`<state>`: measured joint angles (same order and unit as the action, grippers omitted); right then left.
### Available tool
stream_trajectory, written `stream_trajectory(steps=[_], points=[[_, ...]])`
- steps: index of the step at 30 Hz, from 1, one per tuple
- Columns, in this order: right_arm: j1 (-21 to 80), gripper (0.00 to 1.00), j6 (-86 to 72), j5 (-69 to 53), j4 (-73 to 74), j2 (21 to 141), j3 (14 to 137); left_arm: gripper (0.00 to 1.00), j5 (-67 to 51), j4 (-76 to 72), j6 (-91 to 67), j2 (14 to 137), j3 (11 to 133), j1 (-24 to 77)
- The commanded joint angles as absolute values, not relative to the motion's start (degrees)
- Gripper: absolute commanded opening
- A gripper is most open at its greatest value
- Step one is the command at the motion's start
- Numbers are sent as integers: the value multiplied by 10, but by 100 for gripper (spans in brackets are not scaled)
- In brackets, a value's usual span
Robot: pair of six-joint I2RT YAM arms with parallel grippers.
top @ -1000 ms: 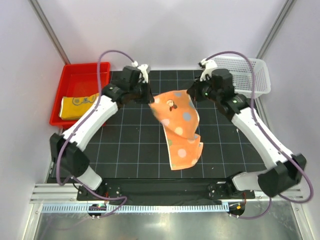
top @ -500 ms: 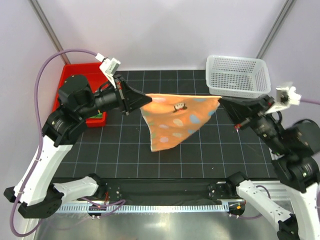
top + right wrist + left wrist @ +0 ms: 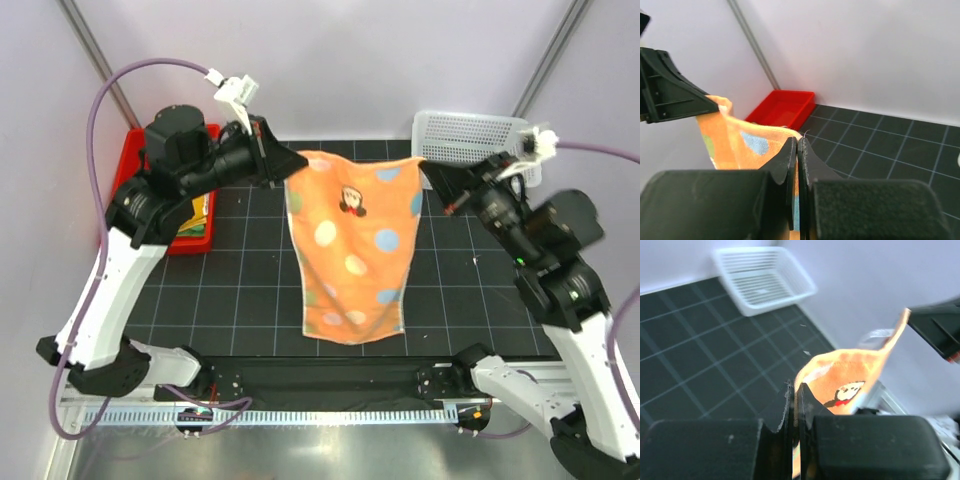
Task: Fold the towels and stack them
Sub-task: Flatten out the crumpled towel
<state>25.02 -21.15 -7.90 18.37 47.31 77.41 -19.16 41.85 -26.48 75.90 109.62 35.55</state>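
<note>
The orange polka-dot towel point(image 3: 352, 245) with a small cartoon figure hangs spread out above the black mat, stretched between both arms. My left gripper point(image 3: 287, 165) is shut on its top left corner; the pinched orange cloth point(image 3: 850, 377) shows past the fingers in the left wrist view. My right gripper point(image 3: 428, 170) is shut on the top right corner, with the towel point(image 3: 747, 142) draping away to the left. Its lower edge hangs near the mat's front. A yellow-orange towel point(image 3: 198, 213) lies in the red tray, mostly hidden by the left arm.
The red tray point(image 3: 188, 240) sits at the mat's left edge, also seen far off as the red tray point(image 3: 785, 107). A white mesh basket point(image 3: 470, 140) stands at the back right, shown as the basket point(image 3: 762, 277) in the left wrist view. The gridded black mat point(image 3: 250, 290) covers the table.
Both arms have lifted and drawn apart, so the towel went from a bunched drape to a flat hanging sheet. Both grips on its corners held throughout.
</note>
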Motion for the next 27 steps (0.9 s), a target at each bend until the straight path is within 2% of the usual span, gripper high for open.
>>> stream_trajectory(steps=[1,4,9,13,14,19,22,27], points=[[250,1,-168,-7,144,559,771,0,-145,460,-236,812,1105,292],[250,1,-157,-13,84,616,736,0,-207,397,-231,863,1064,237],[217,1,-155,-64,-54,792,727,0,-279,283,-229,988,1032,174],[182,1,-159,-128,-112,955,802,0,-335,225,-228,1128,1111,121],[179,1,-154,-144,-117,1018,842,0,-365,221,-226,1163,1162,114],[166,1,-135,-224,-155,1163,938,0,-442,218,-205,1322,1291,89],[165,1,-129,-243,-165,1210,965,0,-465,217,-172,1340,1295,80],[163,1,-121,-267,-183,1219,945,0,-460,236,-95,1321,1232,72]])
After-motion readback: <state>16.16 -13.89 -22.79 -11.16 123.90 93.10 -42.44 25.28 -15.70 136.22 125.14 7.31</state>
